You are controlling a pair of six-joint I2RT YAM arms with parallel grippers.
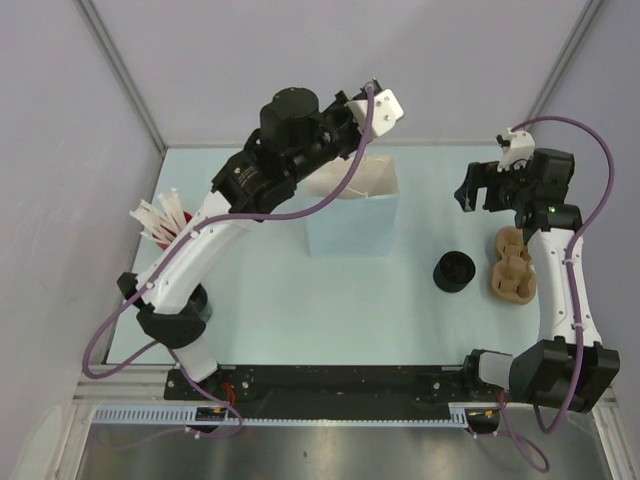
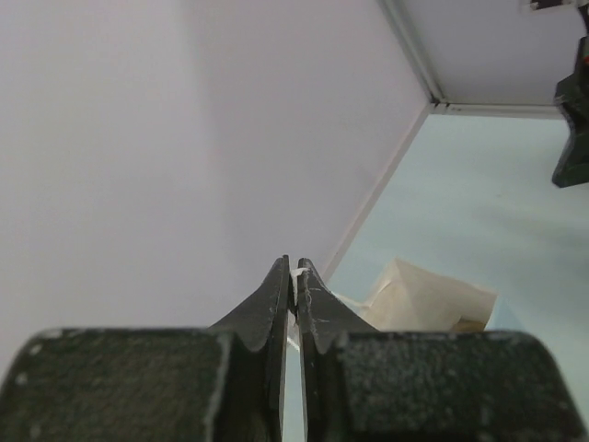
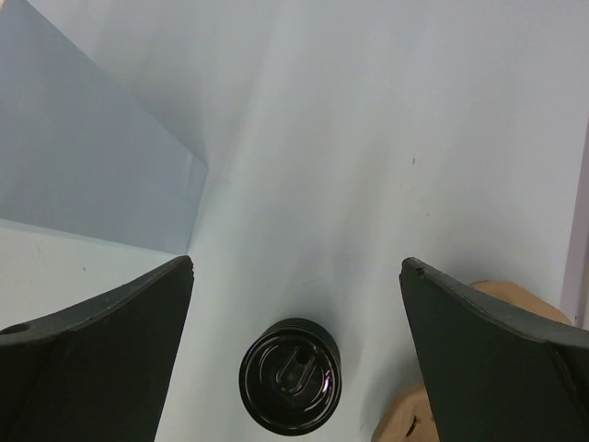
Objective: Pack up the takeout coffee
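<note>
The left fingers [image 2: 274, 308] are shown in the left wrist view drawn almost together, with only a hairline gap between them. A small pale sliver is caught at their tips, and what it is cannot be told. In the top view these fingers are largely hidden beneath the left arm's own wrist and its white camera mount, which are held above the far side of the paper bag [image 1: 352, 225]. Much of the bag's open mouth is covered by that arm, so its inside cannot be fully made out. In the left wrist view part of the bag's open mouth, with its cream inner walls and a bit of its blue side, is shown below and to the right of the fingertips, and the rest is cut off by the finger bodies.

The right fingers [image 3: 110, 322] are spread wide with nothing between them and are held above the worktop [image 1: 280, 300]. The takeout coffee [image 3: 290, 375] is seen below and between them, stood upright on the worktop with its black lid on, outside the bag. It is placed between the bag and the pulp cup carrier [image 1: 513, 264], just beside the carrier. The carrier is cut off at the lower right of the right wrist view and is partly hidden behind the right-hand finger. A red cup of straws [image 1: 165, 225] is set near the left edge, partly overlapped by the left arm and well apart from the coffee.
</note>
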